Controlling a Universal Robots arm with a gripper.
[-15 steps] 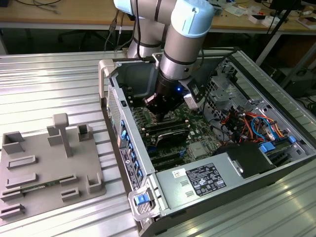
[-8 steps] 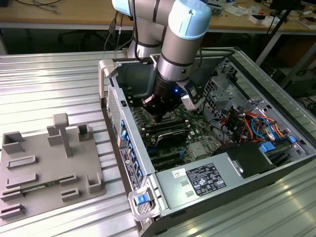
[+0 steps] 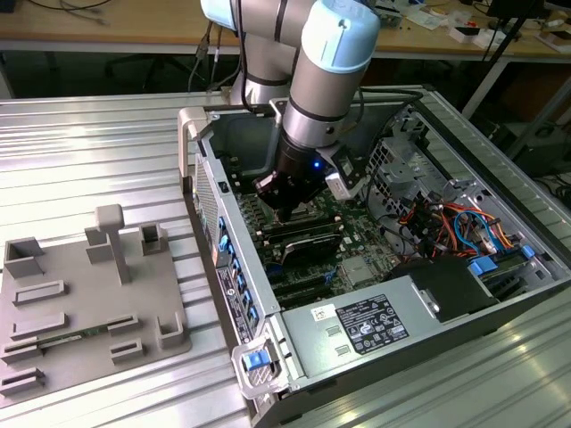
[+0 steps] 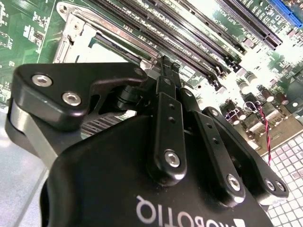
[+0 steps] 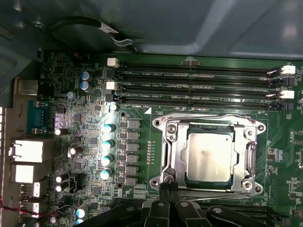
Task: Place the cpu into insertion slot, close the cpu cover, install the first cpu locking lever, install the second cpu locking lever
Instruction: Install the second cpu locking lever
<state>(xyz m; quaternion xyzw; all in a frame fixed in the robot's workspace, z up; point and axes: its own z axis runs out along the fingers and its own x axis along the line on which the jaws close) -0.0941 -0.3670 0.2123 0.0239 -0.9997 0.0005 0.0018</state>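
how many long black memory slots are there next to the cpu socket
3 in the first wrist view, lying parallel beside the cpu cover: one nearest it, one in the middle, one farthest. More may be hidden behind the claw.

1. This is a robotics or electronics lab; a robot arm [image 3: 308, 80] reaches into an open computer case [image 3: 393, 267] lying on a ribbed metal workbench [image 3: 89, 152].
2. A grey fixture plate [image 3: 80, 303] with moulded holders sits beside the case.
3. Behind, a long wooden bench [image 3: 107, 31] carries cables and small parts; chair legs stand beneath it.
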